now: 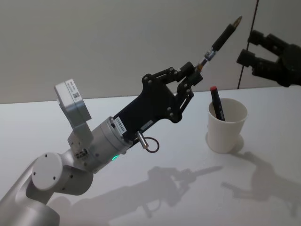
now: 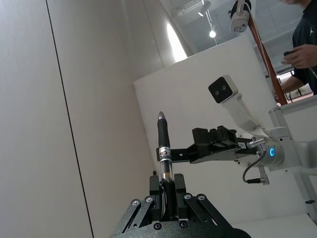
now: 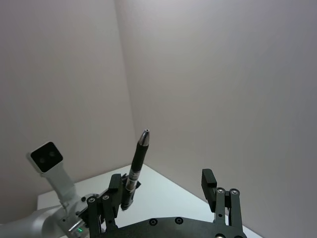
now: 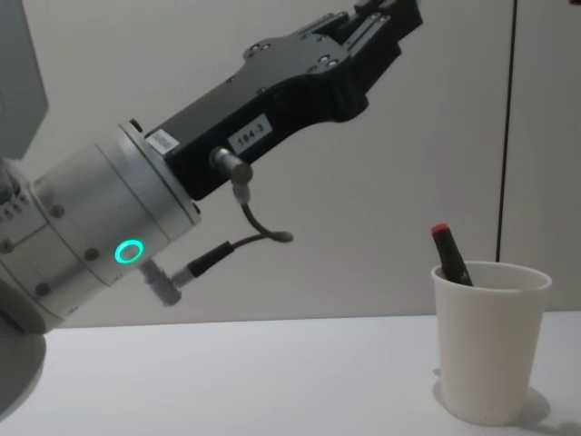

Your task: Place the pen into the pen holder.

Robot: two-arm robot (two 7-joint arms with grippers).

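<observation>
Pen [image 1: 221, 40] slants upward in our left tool [image 1: 200, 67], clenched on its lower end, raised over the bench [image 1: 47, 122] near the white pen holder [image 1: 227, 127], while our right tool [image 1: 250, 47] hangs released beside it.

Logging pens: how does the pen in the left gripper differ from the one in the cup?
The gripped pen is clamped in the left gripper, in the air, slanting up; the red-ended pen leans inside the pen holder. The gripped pen ends in a pointed tip; the other in a red end. Both are mainly black. The right gripper hangs open nearby.
</observation>
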